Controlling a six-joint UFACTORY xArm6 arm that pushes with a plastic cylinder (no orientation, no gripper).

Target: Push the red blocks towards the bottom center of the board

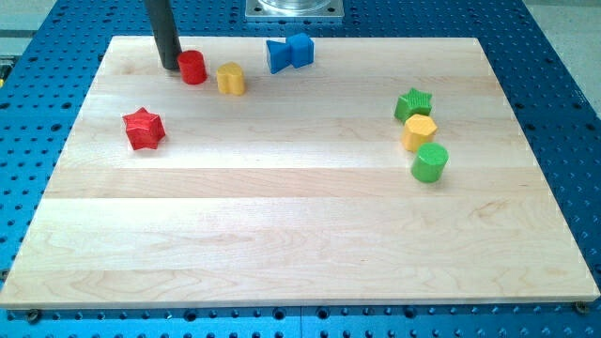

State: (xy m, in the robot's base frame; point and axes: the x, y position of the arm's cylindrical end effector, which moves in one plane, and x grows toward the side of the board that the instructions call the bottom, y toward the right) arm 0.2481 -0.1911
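Observation:
A red cylinder [192, 68] stands near the top left of the wooden board [300, 244]. A red star [144, 129] lies lower and further left. My tip [170, 67] is at the top left, right against the red cylinder's left side. The rod rises out of the view's top.
A yellow heart [231, 79] sits just right of the red cylinder. Two blue blocks [288, 53] touch each other at the top centre. At the right, a green star [413, 103], a yellow hexagon [420, 132] and a green cylinder [430, 162] form a close column.

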